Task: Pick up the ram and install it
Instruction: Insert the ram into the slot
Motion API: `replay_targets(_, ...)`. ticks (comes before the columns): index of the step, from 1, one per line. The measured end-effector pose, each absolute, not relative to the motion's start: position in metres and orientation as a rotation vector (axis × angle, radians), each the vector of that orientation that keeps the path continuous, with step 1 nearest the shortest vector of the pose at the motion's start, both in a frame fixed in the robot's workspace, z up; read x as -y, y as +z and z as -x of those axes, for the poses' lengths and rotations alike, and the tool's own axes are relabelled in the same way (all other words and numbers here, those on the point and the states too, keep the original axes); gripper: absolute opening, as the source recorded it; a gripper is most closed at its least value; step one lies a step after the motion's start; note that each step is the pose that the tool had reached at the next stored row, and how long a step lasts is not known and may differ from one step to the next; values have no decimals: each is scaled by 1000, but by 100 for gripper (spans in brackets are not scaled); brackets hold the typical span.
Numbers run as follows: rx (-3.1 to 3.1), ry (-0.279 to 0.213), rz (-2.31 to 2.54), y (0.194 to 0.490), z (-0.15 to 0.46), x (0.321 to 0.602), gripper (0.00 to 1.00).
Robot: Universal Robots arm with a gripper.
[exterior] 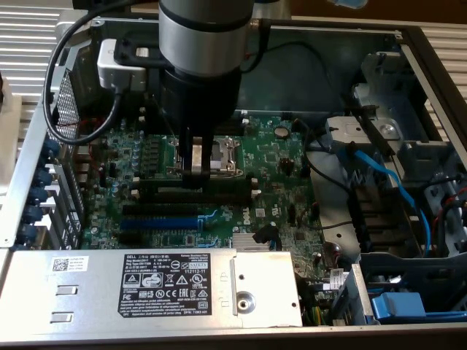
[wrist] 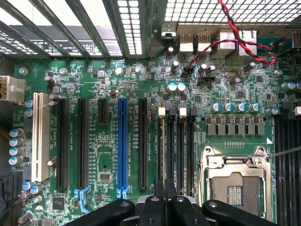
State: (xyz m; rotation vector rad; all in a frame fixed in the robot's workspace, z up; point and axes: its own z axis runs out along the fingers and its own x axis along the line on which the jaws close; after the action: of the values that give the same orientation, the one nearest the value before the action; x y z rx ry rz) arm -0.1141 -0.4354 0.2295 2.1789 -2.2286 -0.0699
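- The ram (wrist: pixel 163 150) stands on its thin edge in line with the memory slot farthest from the CPU socket (wrist: pixel 235 186), near the middle of the motherboard (wrist: pixel 108 160).
- The gripper (wrist: pixel 164 200) squeezes the ram's top edge.
- We think the pick-up is done. We cannot tell if the ram is pushed all the way in.

The green motherboard (wrist: pixel 108 155) carries one long blue plastic expansion slot (wrist: pixel 122 143), one long white plastic slot (wrist: pixel 40 136) and one square silver metal processor socket (wrist: pixel 235 186).
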Motion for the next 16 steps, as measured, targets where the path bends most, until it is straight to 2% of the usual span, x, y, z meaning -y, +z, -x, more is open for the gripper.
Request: replay_targets(16, 2229, -70, -2179, 227, 114, 435, 12)
